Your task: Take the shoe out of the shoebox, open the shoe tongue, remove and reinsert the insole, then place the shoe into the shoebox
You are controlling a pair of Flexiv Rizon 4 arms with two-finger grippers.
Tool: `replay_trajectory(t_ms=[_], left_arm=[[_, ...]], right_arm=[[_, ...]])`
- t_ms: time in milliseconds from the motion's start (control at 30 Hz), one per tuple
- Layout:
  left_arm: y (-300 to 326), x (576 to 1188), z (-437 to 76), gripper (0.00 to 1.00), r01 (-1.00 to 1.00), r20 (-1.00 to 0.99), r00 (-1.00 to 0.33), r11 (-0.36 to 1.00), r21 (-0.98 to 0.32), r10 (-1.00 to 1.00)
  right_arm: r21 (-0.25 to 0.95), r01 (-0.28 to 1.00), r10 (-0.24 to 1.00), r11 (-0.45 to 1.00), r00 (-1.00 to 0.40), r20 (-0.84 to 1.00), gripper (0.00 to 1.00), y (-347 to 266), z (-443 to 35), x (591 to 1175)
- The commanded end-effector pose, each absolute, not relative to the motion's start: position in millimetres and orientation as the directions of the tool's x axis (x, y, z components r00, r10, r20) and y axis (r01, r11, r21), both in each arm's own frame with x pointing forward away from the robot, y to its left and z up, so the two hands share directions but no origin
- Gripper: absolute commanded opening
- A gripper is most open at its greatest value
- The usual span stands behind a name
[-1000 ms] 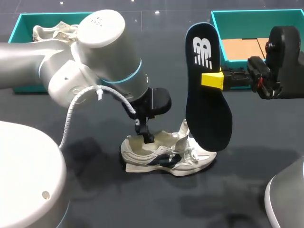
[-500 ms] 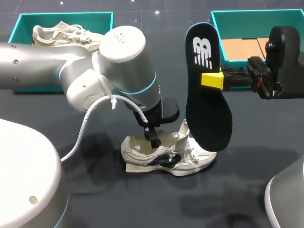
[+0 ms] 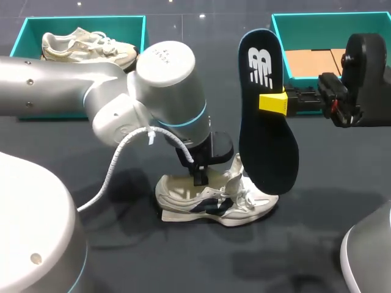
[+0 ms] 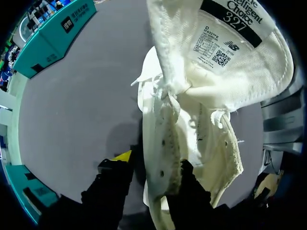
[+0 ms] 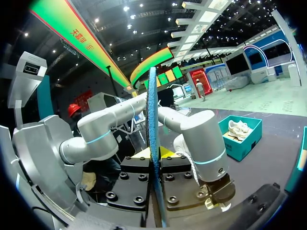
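A: Status wanted, left to right, everything referenced to the shoe on the table.
B: Well behind the shoe, off its heel end, the left shoebox is seen. A second shoe is lying in it.
A: Left gripper?
B: The left gripper is lowered into the shoe's opening, between the heel and the raised tongue. In the wrist view it is seen standing open, astride the shoe's side wall. One finger is inside and one outside, with a thin dark gap seen at the outer one. Nothing is clamped.
A: Insole?
B: The insole is held upright in the air above the shoe's toe end. Its lower tip is seen just over the laces; contact cannot be told.
A: Held by?
B: It is pinched at mid-length by the right gripper, which is closed on it from both sides.
A: Other box?
B: The right shoebox is seen well behind the shoe, past its toe end. Brown card is seen inside.
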State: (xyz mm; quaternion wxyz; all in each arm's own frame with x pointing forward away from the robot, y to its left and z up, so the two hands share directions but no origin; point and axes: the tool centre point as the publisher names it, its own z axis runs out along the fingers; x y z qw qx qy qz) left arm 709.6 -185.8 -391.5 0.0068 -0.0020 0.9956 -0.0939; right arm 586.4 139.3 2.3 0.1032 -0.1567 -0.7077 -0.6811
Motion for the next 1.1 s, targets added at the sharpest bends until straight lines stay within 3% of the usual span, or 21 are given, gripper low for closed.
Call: replay_trajectory(t_ms=[33,500,867,1100], left_arm=[[-185.7,708.8,-391.5,0.0,0.001,-0.014,-1.0,0.983,-0.185,-0.001],[-180.2,709.7,-376.4,0.0,0.077,0.004,-0.997,0.977,-0.197,0.079],[-173.3,714.1,-335.3,0.0,0.391,-0.019,-0.918,0.897,-0.206,0.396],[-171.9,717.9,-326.8,0.0,0.663,-0.026,-0.74,0.724,-0.19,0.672]], right_arm=[[0.932,0.361,0.331,0.016,-0.882,0.336,0.0,140.3,2.2,577.0],[0.932,0.361,0.331,0.016,-0.882,0.336,0.0,140.3,2.2,577.0],[0.932,0.361,0.331,0.016,-0.882,0.336,0.0,140.3,2.2,577.0],[0.932,0.361,0.331,0.016,-0.882,0.336,0.0,140.3,2.2,577.0]])
